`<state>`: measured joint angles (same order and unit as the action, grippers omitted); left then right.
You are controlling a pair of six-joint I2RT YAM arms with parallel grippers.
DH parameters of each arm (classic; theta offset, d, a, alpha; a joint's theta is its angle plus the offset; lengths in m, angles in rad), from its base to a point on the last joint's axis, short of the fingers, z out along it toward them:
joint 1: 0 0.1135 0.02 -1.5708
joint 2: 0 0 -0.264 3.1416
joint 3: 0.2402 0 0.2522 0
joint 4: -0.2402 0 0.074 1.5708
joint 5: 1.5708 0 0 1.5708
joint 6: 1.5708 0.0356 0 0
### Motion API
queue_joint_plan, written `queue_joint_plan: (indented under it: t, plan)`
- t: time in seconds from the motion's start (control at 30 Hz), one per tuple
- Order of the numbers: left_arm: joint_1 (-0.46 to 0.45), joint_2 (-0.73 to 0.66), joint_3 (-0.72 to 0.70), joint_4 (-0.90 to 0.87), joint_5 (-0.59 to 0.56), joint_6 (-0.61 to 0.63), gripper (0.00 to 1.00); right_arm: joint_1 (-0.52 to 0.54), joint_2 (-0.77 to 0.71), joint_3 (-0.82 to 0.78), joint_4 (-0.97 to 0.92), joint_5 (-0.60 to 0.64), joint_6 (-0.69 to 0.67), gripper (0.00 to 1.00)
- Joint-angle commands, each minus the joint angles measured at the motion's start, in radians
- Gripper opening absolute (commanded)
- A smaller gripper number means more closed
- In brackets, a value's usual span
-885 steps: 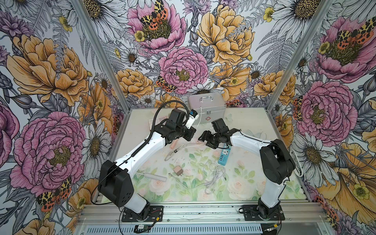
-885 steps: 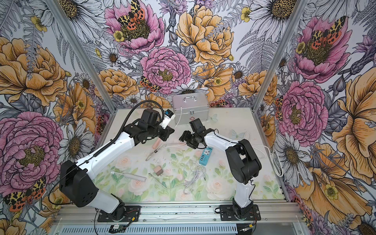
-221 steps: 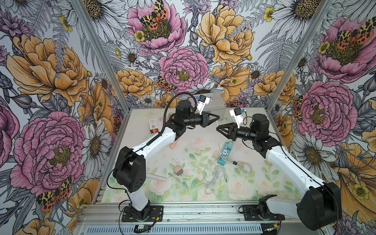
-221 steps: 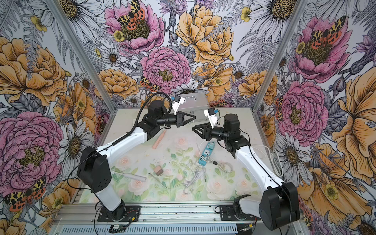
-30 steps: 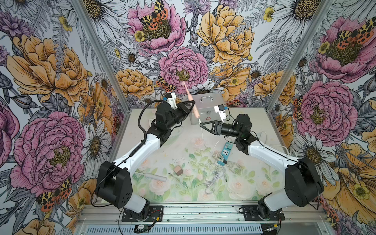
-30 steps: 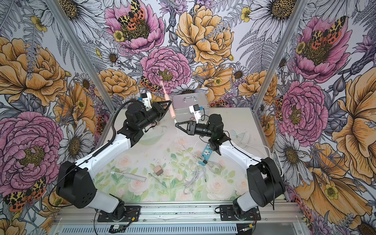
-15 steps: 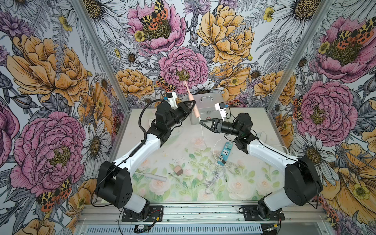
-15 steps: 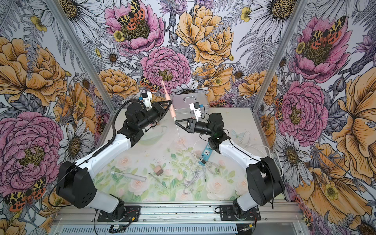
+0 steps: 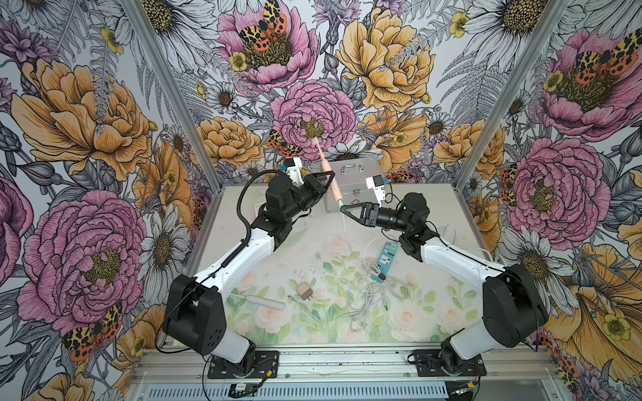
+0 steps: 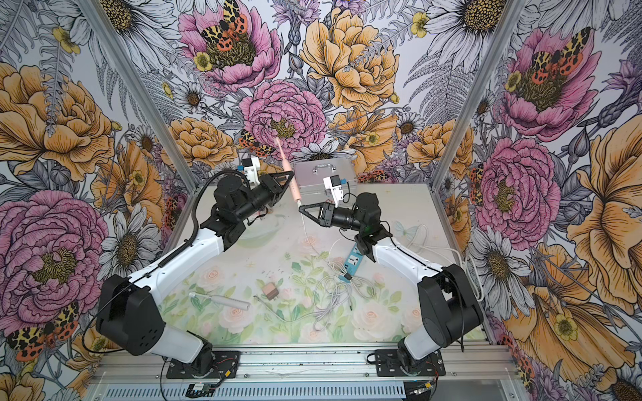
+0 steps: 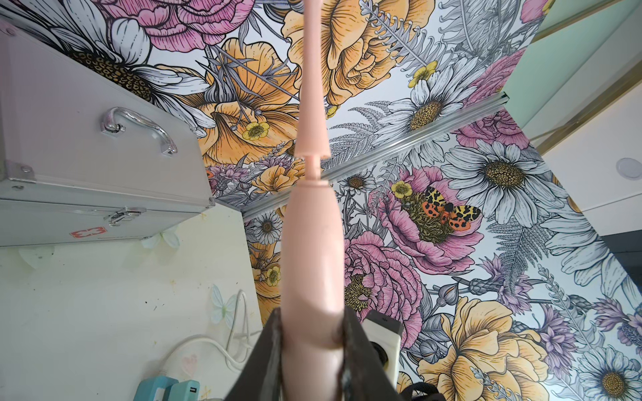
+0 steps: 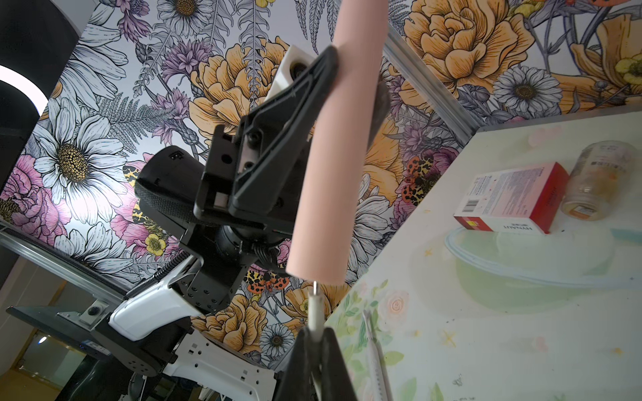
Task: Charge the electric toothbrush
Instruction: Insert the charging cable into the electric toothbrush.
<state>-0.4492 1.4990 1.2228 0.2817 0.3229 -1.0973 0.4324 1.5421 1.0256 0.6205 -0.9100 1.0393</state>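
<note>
The pink electric toothbrush (image 9: 321, 156) (image 10: 286, 163) is held in the air, tilted, with its head up toward the back wall. My left gripper (image 9: 328, 178) (image 11: 311, 312) is shut on its handle (image 11: 311, 264). My right gripper (image 9: 344, 208) (image 12: 314, 330) is shut on the white charging plug (image 12: 315, 309). The plug's metal pin points up at the toothbrush's bottom end (image 12: 318, 270) and its tip reaches that end. I cannot tell whether it is inside. The white cable (image 9: 345, 232) hangs from the plug down to the table.
A silver case (image 9: 351, 187) stands at the back behind the grippers. On the table lie a blue power strip (image 9: 386, 255), coiled white cables (image 9: 368, 291), a pink adapter (image 9: 304, 291) and a white toothbrush (image 9: 265, 302). A red-and-white box (image 12: 514, 198) and a jar (image 12: 601, 180) sit at the back left.
Seconds ago the pink toothbrush lay on the table; now my left gripper holds it aloft. Over the last second the plug has edged a little closer to its bottom end.
</note>
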Motion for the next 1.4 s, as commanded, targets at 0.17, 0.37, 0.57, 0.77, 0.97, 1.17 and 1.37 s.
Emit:
queue_joint_plan:
  t: [0.17,0.37,0.57,0.77,0.97,1.17,1.37]
  plan:
    - [-0.025,-0.029,0.019,0.030,0.015,0.017,0.00,-0.006,0.024,0.039,0.110,0.011,0.081,0.00]
    - [-0.032,-0.033,-0.005,0.116,0.012,-0.023,0.00,0.003,0.045,0.042,0.128,0.017,0.097,0.00]
    - [-0.038,-0.031,0.001,0.094,0.053,0.003,0.00,-0.022,0.016,0.024,0.201,0.044,0.126,0.00]
    - [-0.061,-0.022,0.057,-0.026,0.131,0.103,0.00,-0.035,0.006,0.047,0.208,0.020,0.131,0.00]
    - [-0.102,-0.015,0.105,-0.142,0.185,0.206,0.00,-0.038,0.007,0.063,0.221,0.021,0.130,0.00]
    - [-0.120,-0.041,0.063,-0.163,0.170,0.254,0.00,-0.046,-0.018,0.062,0.255,0.055,0.135,0.00]
    - [-0.132,-0.090,-0.023,-0.111,0.092,0.286,0.00,-0.061,-0.035,0.038,0.320,0.121,0.172,0.00]
